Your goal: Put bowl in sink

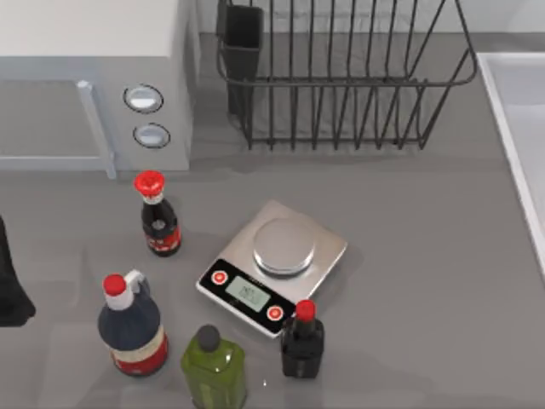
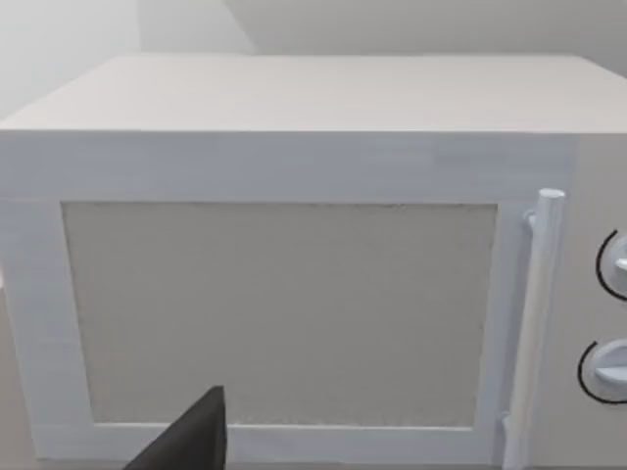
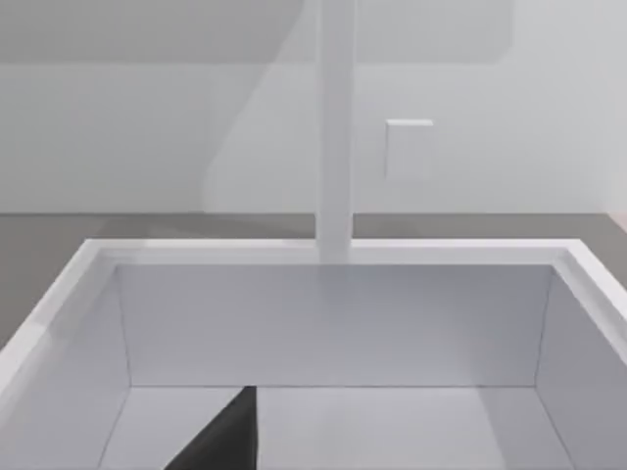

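Observation:
The bowl is out of view. The sink (image 1: pixel 521 111) is a white basin with a raised pale rim, cut off by the top view's right edge. Its inner walls (image 3: pixel 333 323) and floor spread out below the right wrist camera. A dark part of my right gripper (image 3: pixel 220 441) hangs over the basin with nothing seen in it. My left arm (image 1: pixel 10 285) is parked at the table's left edge. A dark part of its gripper (image 2: pixel 191 441) faces the microwave door (image 2: pixel 279 313).
A white microwave (image 1: pixel 94 77) stands at the back left and a black wire dish rack (image 1: pixel 341 77) at the back middle. A kitchen scale (image 1: pixel 274 264) sits mid-table among several bottles (image 1: pixel 159 217). A white faucet post (image 3: pixel 335 127) rises behind the sink.

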You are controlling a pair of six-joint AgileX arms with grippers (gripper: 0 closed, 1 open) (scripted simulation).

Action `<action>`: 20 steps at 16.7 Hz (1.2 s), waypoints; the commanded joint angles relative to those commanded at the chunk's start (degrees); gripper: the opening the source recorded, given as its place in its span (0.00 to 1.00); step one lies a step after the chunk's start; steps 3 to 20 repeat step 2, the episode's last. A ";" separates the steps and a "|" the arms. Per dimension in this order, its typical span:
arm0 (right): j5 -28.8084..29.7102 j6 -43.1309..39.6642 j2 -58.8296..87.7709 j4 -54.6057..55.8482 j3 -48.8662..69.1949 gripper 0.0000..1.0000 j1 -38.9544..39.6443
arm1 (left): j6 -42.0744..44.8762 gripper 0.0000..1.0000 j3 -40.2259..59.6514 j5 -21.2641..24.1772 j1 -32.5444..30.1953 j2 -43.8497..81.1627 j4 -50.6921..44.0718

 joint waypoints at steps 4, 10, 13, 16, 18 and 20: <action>0.00 0.00 0.00 0.00 0.00 1.00 0.00 | 0.00 1.00 0.00 0.00 0.00 0.00 0.00; 0.00 0.00 0.00 0.00 0.00 1.00 0.00 | 0.00 1.00 0.00 0.00 0.00 0.00 0.00; 0.00 0.00 0.00 0.00 0.00 1.00 0.00 | 0.00 1.00 0.00 0.00 0.00 0.00 0.00; 0.00 0.00 0.00 0.00 0.00 1.00 0.00 | 0.00 1.00 0.00 0.00 0.00 0.00 0.00; 0.00 0.00 0.00 0.00 0.00 1.00 0.00 | 0.00 1.00 0.00 0.00 0.00 0.00 0.00; 0.00 0.00 0.00 0.00 0.00 1.00 0.00 | 0.00 1.00 0.00 0.00 0.00 0.00 0.00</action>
